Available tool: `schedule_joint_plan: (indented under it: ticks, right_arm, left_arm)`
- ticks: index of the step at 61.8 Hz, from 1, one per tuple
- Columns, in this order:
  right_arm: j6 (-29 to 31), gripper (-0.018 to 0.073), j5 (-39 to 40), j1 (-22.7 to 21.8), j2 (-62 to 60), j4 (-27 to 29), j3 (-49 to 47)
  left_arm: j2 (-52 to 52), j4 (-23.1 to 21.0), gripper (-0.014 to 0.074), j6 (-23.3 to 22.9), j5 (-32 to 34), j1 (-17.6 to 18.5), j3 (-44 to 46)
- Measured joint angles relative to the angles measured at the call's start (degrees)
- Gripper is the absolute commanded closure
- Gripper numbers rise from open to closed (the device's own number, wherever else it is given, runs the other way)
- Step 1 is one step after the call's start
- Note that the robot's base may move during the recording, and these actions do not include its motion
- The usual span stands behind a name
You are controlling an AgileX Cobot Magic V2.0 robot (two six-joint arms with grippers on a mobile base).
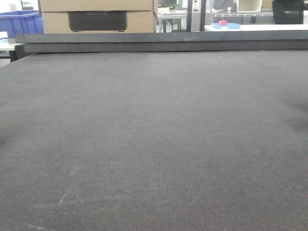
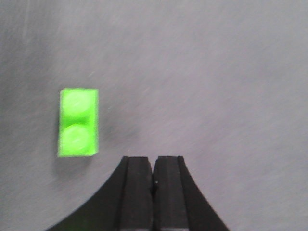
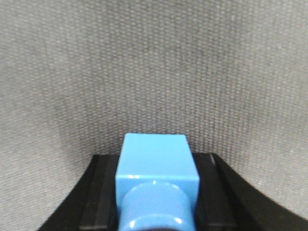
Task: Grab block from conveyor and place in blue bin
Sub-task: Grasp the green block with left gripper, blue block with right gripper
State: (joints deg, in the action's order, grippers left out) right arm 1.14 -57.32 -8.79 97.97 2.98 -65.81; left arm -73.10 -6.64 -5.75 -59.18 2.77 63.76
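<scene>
Fig. | my left claw (image 2: 153,166) pressed together, empty | green block (image 2: 77,122) on conveyor (image 2: 216,72) | my right claw (image 3: 156,166) clamps blue block (image 3: 156,156) | blue bin (image 1: 19,24) beyond conveyor, contents seemingly hidden

No legible text, brand, no. or sign in any view. Front view: a cardboard box (image 1: 96,9) at top left, behind the conveyor (image 1: 154,144), has a dark rectangular panel (image 1: 97,21) w/ a faint row of letters near its top edge, too blurred to read.
</scene>
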Motion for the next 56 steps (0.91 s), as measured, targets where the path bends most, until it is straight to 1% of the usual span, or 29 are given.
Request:
schedule_joint_plan:
  ticks: [3, 9, 13, 20, 22, 29, 36, 40, 47, 56]
  right_arm:
    - [0.0, 0.0720, 0.0, 0.0, -0.7, 0.0, 0.0]
    - [0.0, 0.0720, 0.0, 0.0, -2.1, -0.1, 0.0]
    - [0.0, 0.0720, 0.0, 0.0, -2.7, -0.1, 0.0]
    - [0.0, 0.0720, 0.0, 0.0, -2.8, 0.4, 0.0]
    - [0.0, 0.0720, 0.0, 0.0, -2.8, 0.7, 0.0]
    - [0.0, 0.0721, 0.0, 0.0, -2.8, 1.3, 0.0]
    - [0.0, 0.0721, 0.0, 0.0, -2.8, 1.4, 0.0]
    - [0.0, 0.0721, 0.0, 0.0, -2.8, 1.4, 0.0]
    - [0.0, 0.0721, 0.1, 0.0, -2.8, 1.5, 0.0]
    - [0.0, 0.0721, 0.1, 0.0, -2.8, 1.5, 0.0]
  left_arm:
    - [-1.8, 1.9, 0.0707, -0.1, -0.9, 0.0, 1.2]
    - [-5.1, 3.9, 0.0703, -0.1, -1.7, 0.0, 2.8]
    - [-7.1, 4.5, 0.0670, -0.1, -2.0, 0.0, 3.7]
    - [-10.3, 7.0, 0.0525, -0.1, -1.8, 0.1, 4.4]
    - [-11.0, 8.3, 0.0467, -0.4, -1.8, 0.1, 4.5]
    - [-13.3, 11.2, 0.0304, -2.5, -1.8, 0.1, 4.5]
    - [-15.3, 12.5, 0.0199, -3.2, -1.6, 0.1, 4.5]
    - [-16.3, 12.8, 0.0179, -3.3, -1.3, 0.1, 4.5]
    - [-19.1, 12.9, 0.0185, -3.3, 0.6, 0.1, 4.2]
    - [-22.8, 12.6, 0.0185, -3.3, 1.3, 0.1, 3.9]
